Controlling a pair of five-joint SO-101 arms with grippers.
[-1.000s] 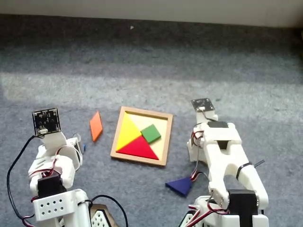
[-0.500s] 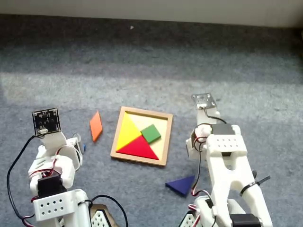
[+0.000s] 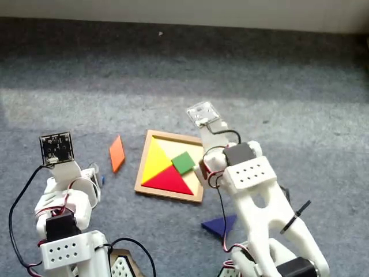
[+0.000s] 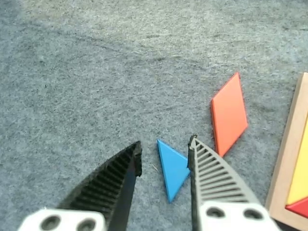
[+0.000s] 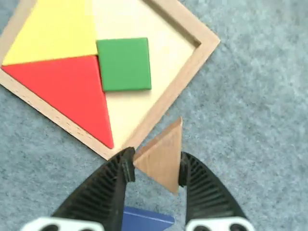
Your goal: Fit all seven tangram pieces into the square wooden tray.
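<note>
Right gripper (image 5: 155,163) clamps tan triangle (image 5: 163,153) just off tray (image 5: 192,62) corner. Left gripper (image 4: 164,145), jaws apart, over light-blue triangle (image 4: 173,168) beside orange parallelogram (image 4: 228,113), toward grey mat (image 3: 259,86) left edge.

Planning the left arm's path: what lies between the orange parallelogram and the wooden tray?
Only bare carpet separates the orange parallelogram from the wooden tray, seen in the high view.

High view looks down over the table (image 3: 277,86); both wrist views look closely downward, sharing the tray (image 3: 173,137) edge.
</note>
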